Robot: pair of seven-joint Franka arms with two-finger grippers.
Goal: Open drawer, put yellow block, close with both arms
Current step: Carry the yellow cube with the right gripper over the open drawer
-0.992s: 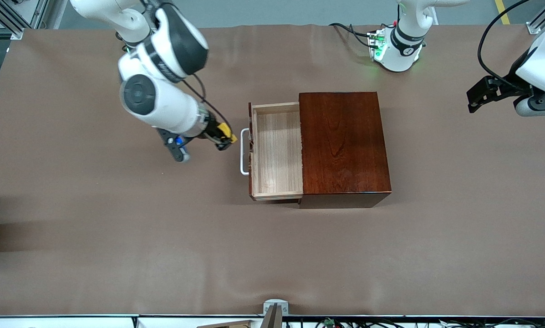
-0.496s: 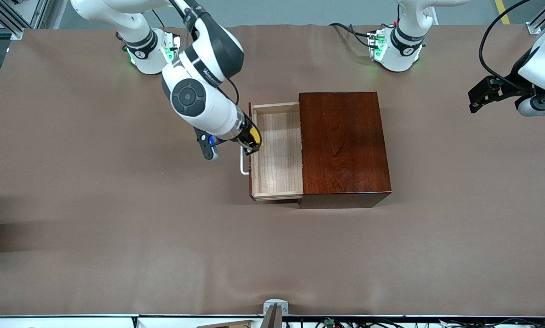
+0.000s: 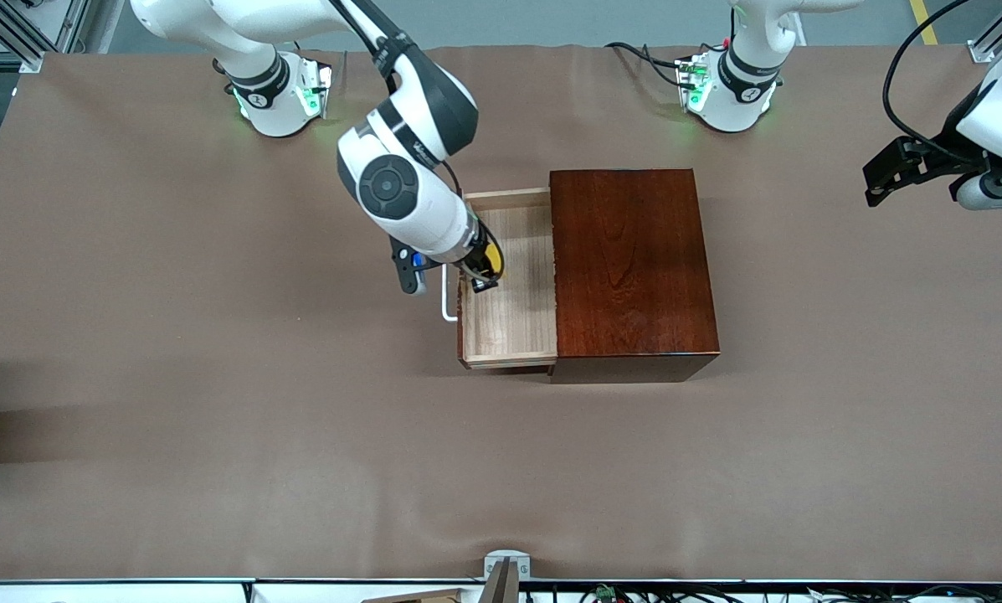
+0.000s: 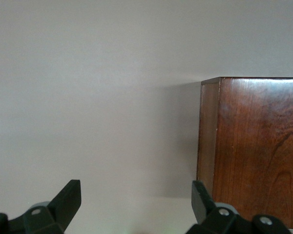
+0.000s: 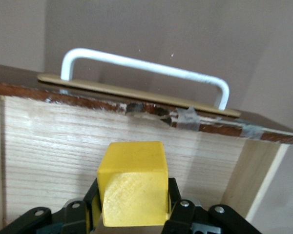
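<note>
The drawer [image 3: 509, 327] stands pulled out of the reddish-brown wooden box [image 3: 630, 268] toward the right arm's end of the table, its white handle [image 3: 447, 301] outermost. My right gripper [image 3: 485, 272] hangs over the open tray, just inside its dark front, shut on the yellow block [image 3: 492, 261]. In the right wrist view the yellow block [image 5: 133, 187] sits between the black fingers [image 5: 90, 204], above the light-wood drawer floor [image 5: 53, 146], with the handle [image 5: 146, 66] past it. My left gripper [image 3: 881, 180] waits open in the air at the left arm's end; its view shows the box [image 4: 254, 146].
Both arm bases [image 3: 276, 92] [image 3: 731, 84] stand at the table's top edge. A brown cloth [image 3: 216, 419] covers the table. A small metal bracket [image 3: 505, 569] sits at the edge nearest the front camera.
My right arm has carried the yellow block from beside the handle to over the open drawer tray. The left arm has barely moved.
</note>
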